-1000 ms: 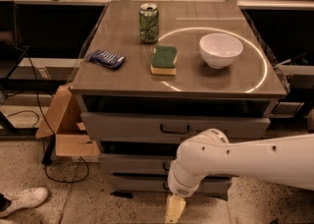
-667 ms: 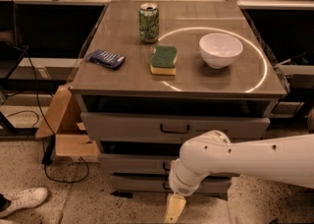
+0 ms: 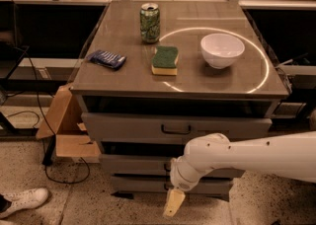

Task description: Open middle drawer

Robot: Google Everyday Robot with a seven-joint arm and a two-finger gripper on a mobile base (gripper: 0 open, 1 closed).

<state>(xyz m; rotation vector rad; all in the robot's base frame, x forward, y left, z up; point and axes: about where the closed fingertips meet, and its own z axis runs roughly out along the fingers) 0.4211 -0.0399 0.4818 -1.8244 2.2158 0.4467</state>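
The gripper hangs low in front of the cabinet, just above the floor, at the end of the white arm that reaches in from the right; whether it is open or closed cannot be told. The middle drawer lies just above the gripper and extends to its left, second of 3 grey fronts; it looks shut, and the arm's wrist covers its centre and right part. The bottom drawer sits beside the gripper on its upper left; the top drawer, with a dark loop handle, is higher still.

Far above the gripper, on the cabinet top, stand a green drinks can, a green and yellow sponge and, up to the right, a white bowl; a blue packet lies up to the left. Left of the gripper are a cardboard box and, at floor level, a white shoe.
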